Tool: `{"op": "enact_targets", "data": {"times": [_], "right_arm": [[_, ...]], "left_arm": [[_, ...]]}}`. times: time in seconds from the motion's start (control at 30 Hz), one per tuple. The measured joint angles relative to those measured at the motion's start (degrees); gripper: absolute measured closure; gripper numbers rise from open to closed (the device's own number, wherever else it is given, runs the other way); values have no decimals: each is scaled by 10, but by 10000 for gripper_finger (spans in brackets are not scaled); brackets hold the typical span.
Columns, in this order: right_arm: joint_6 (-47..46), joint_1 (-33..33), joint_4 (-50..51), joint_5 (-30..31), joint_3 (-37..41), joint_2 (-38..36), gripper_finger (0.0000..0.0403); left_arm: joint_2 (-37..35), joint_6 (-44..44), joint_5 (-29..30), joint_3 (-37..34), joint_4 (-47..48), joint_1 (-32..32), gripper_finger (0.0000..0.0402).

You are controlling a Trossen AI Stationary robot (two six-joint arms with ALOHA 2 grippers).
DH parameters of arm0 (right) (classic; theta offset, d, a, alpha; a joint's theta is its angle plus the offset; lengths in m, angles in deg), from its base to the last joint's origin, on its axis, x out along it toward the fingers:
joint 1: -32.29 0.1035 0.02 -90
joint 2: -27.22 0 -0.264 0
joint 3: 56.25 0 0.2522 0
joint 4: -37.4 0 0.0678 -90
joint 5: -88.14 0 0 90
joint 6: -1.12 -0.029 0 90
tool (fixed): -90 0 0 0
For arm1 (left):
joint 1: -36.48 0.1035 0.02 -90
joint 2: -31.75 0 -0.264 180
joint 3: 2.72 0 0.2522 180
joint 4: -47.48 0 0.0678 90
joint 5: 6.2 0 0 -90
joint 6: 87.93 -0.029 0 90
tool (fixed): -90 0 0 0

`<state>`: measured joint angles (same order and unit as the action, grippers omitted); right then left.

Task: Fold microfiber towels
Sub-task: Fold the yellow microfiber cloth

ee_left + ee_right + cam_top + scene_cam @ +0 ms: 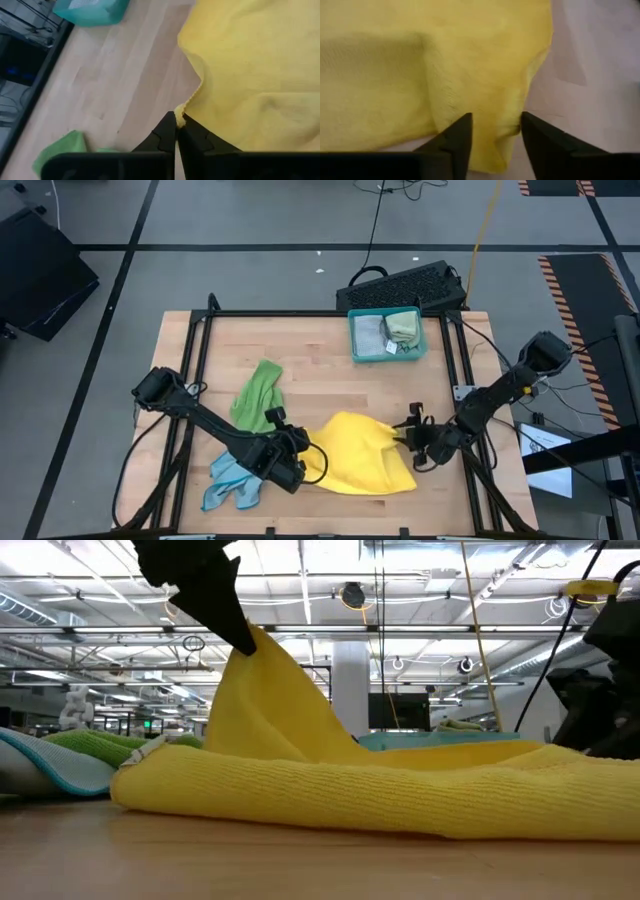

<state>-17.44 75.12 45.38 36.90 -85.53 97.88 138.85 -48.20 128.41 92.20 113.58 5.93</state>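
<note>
— So where's the yellow towel (pixel 362 453) sitting right now?

— Near the front edge of the wooden desk (pixel 320 355), roughly in the middle, between the two arms. It lies crumpled, with one corner lifted off the surface. In the low view that corner (pixel 262 675) rises to a peak well above the rest of the cloth.

— Who has that corner?

— The left gripper (pixel 176 121). Its jaws are pinched tight together on the yellow edge, and the wrist view shows the hem caught right at the tips. From above, that gripper (pixel 300 457) is at the towel's left side.

— And the right gripper (pixel 496 131)?

— It's down at the towel's right end, (pixel 412 442) from above. Its jaws stand partly apart, with a fold of yellow cloth lying in the gap. Whether the tips are actually pressing on the fabric, I can't tell.

— Other towels?

— A bright green towel (pixel 256 392) lies bunched to the left of centre, and a light blue towel (pixel 232 483) sits at the near left, just beside the left gripper. Both show low at the left of the table-level view too. At the far side of the desk there's a teal tray (pixel 388 352) holding a grey cloth (pixel 369 332) and a pale green cloth (pixel 403 326) side by side.
</note>
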Motion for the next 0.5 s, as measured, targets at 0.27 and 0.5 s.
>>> {"op": "enact_targets", "data": {"times": [0.27, 0.5], "right_arm": [[-81, 8, 55, -68, -18, -57, 169], [-216, 4, 88, -208, -18, -123, 189]], "left_arm": [[0, 27, -27, 0, 0, 0, 388], [0, 36, -27, 0, -4, 0, 395]]}}
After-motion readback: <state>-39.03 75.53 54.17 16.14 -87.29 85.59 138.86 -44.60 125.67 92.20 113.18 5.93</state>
